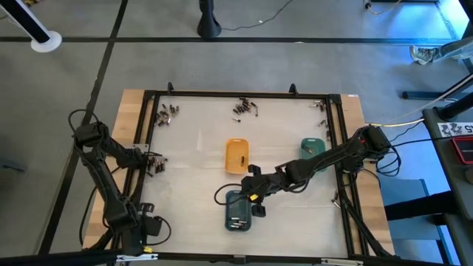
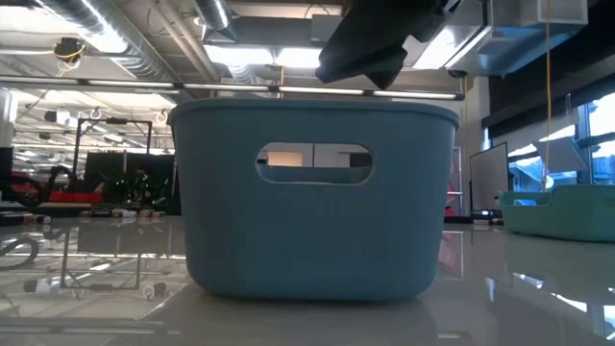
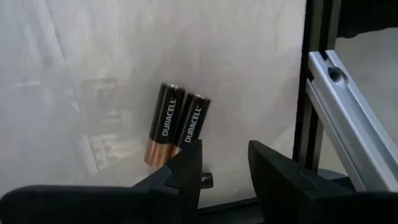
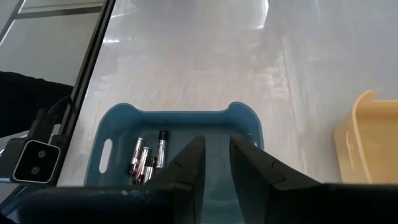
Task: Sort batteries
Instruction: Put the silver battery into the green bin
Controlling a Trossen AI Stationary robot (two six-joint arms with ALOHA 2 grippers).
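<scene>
Orange tray (image 1: 236, 156), green tray (image 1: 312, 148) and blue tray (image 1: 238, 210) on the table (image 1: 199, 140)

Tabletop (image 1: 199, 155): white, smooth, glossy, with bare wood at its left and right edges. Slate-blue tray (image 2: 312, 192): matt moulded plastic. Two batteries (image 3: 177, 124): glossy black-and-copper casings. Frame rail (image 3: 348, 118): brushed metal.

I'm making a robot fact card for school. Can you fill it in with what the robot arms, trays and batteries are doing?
Left gripper: open, empty, by the table's left edge, near two loose batteries
Right gripper: over the blue tray, nothing seen between its fingers
Blue tray contents: a few batteries
Orange tray: mid-table
Green tray: right side
Unsorted piles: along the far edge
</scene>
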